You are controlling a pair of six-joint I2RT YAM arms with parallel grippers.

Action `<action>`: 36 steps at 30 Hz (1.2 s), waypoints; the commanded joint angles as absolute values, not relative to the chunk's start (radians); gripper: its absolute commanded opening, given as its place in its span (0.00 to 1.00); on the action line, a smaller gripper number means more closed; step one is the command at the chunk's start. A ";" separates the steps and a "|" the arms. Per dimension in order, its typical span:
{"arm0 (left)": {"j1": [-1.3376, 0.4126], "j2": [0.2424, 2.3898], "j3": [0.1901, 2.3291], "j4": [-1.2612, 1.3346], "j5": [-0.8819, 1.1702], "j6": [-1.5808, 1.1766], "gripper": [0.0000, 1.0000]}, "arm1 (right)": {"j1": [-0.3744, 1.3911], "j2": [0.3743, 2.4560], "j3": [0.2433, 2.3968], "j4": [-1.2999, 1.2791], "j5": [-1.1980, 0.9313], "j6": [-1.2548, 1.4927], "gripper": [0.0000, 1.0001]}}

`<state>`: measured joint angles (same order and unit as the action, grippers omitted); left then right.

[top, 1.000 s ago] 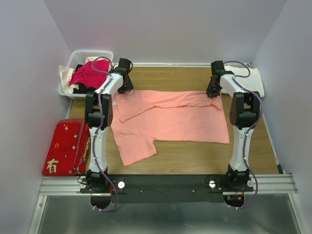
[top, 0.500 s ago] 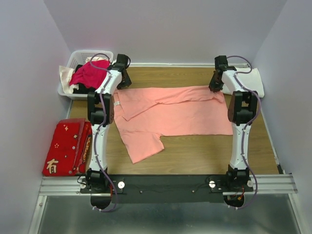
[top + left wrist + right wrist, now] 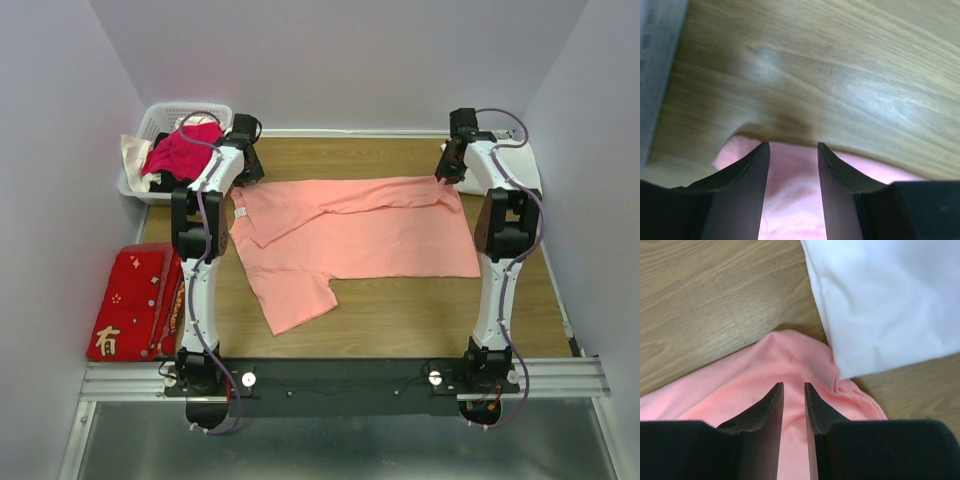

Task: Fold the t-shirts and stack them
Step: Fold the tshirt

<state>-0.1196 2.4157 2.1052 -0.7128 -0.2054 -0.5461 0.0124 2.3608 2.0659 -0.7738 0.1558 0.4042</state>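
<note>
The salmon-pink t-shirt [image 3: 360, 235] lies spread across the wooden table, one sleeve pointing toward the near edge. My left gripper [image 3: 248, 176] hovers over its far left corner. In the left wrist view this gripper [image 3: 793, 145] stands open, the pink cloth [image 3: 792, 200] below and between its fingers. My right gripper [image 3: 451, 172] is over the far right corner. The right wrist view shows its jaws [image 3: 794, 385] a narrow gap apart above the pink fabric [image 3: 740, 400]. A white t-shirt [image 3: 890, 300] lies folded at the far right [image 3: 530, 172], its edge overlapping the pink corner.
A white basket [image 3: 165, 115] with dark red and cream clothes stands at the far left corner. A flat red cloth with gold characters [image 3: 130, 300] lies on the table's left side. Walls close in on three sides.
The pink shirt slid to the right and away from the arms over the first half second, then stayed put. Both grippers have moved slightly outward and back.
</note>
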 commanded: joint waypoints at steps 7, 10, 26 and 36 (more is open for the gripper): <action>-0.205 2.131 1.890 -0.632 -0.193 -0.459 0.52 | 0.005 2.160 1.933 -0.742 0.052 0.405 0.32; -0.242 2.114 1.827 -0.621 -0.138 -0.440 0.52 | 0.005 2.128 1.872 -0.727 0.035 0.411 0.32; -0.327 2.157 1.718 -0.482 -0.012 -0.428 0.52 | 0.026 2.042 1.683 -0.677 0.032 0.414 0.32; -0.362 2.206 1.746 -0.508 -0.006 -0.429 0.52 | 0.026 2.036 1.675 -0.675 0.046 0.414 0.32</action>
